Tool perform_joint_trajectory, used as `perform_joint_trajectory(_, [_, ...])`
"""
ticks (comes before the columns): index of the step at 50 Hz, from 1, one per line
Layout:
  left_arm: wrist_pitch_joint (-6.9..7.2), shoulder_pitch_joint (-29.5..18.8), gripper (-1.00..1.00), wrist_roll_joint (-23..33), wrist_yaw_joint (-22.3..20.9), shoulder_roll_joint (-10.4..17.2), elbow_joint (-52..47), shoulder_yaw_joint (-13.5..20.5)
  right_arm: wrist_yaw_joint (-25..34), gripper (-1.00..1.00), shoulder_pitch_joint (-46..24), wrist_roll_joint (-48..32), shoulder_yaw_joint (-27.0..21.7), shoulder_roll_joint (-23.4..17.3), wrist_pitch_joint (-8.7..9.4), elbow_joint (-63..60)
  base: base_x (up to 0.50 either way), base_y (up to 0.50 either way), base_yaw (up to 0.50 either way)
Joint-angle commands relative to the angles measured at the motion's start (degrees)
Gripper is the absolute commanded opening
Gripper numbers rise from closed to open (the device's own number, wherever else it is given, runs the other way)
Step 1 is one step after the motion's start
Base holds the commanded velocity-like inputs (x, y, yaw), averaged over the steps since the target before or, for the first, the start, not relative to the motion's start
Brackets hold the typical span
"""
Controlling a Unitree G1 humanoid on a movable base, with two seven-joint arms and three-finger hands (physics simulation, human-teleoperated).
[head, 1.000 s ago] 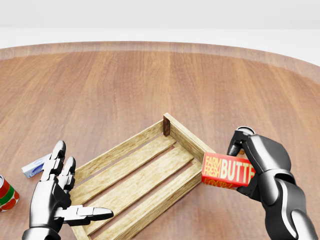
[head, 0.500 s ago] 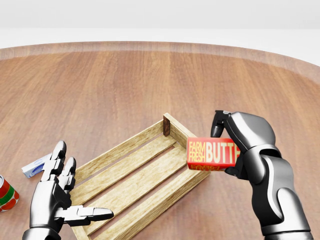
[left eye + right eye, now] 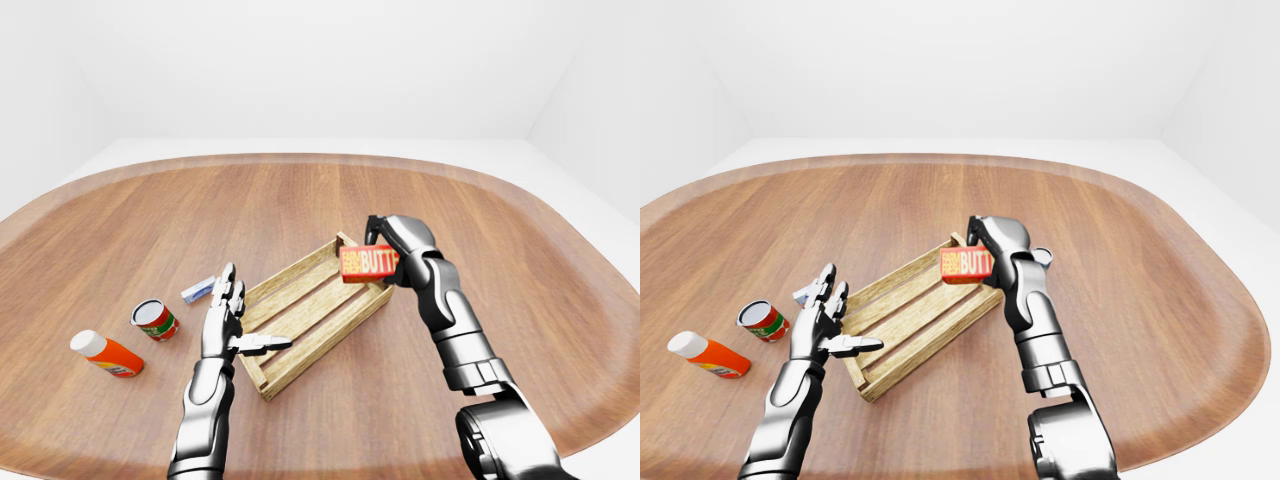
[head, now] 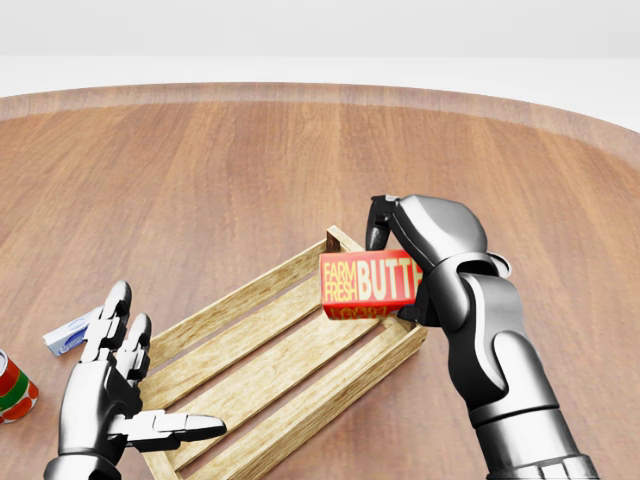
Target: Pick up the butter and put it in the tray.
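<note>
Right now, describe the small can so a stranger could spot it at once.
In the left-eye view, start at the wooden tray in the middle of the round table and look left, past the open left robot hand. The can stands upright between a white tube and an orange bottle lying flat; only it has a red-and-green label.

This is not a real room. It looks like a make-believe test room made on a computer. The walls [image 3: 300, 60] are plain white and smooth. One big round wooden surface [image 3: 300, 190] fills the floor space. A few food things sit on it, like a small can [image 3: 155, 320] and an orange bottle [image 3: 108, 354].
</note>
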Motion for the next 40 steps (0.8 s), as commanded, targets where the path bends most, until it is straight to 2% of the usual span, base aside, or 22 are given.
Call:
perform_joint_trajectory(1, [0.00,0.03,1.00,-0.21,0.02,0.05,-0.47,0.17,-2.17,-1.00,-3.86,-0.04,0.81,1.72,0.00,2.94,0.00,0.00,0.00])
perform_joint_trajectory(40, [0.00,0.00,1.00,-0.77,-0.16,0.10,-0.94,0.44,-4.70,-1.00,-10.04,0.17,3.22,5.92,0.00,10.73,0.00,0.00,0.00])
